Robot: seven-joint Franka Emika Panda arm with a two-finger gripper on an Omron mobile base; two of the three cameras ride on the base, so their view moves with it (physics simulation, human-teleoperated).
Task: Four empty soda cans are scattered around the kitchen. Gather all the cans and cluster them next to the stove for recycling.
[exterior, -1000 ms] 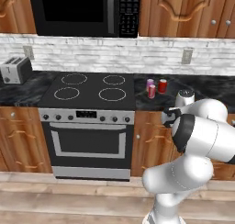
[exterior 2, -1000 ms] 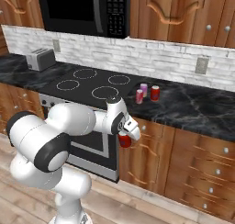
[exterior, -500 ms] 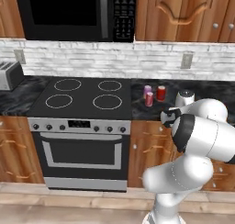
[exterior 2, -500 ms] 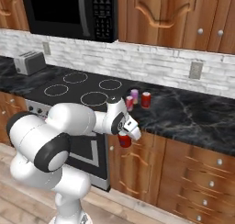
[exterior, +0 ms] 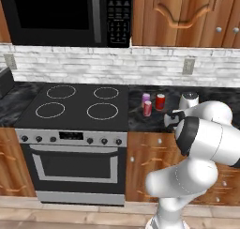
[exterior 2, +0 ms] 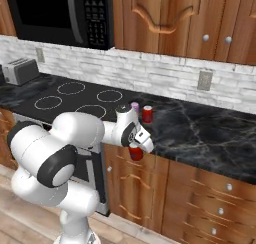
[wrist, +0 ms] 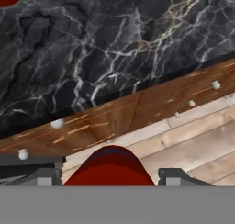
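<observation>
Counter-edge (exterior 2: 190, 158) red can (exterior 2: 135, 153), upright in tool (exterior 2: 136, 147)

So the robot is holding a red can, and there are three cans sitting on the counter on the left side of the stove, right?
Nearly. The three cans sit on the counter on the right side of the stove, not the left; the left base view shows it. The rest is right: the gripper is holding a red can.

White, glossy arm (exterior 2: 75, 138) of rounded, bulbous segments; dark grey bands ring the joints; a white hand block (exterior 2: 142, 138) carries small dark fingers (wrist: 43, 175) with grey pads.
</observation>
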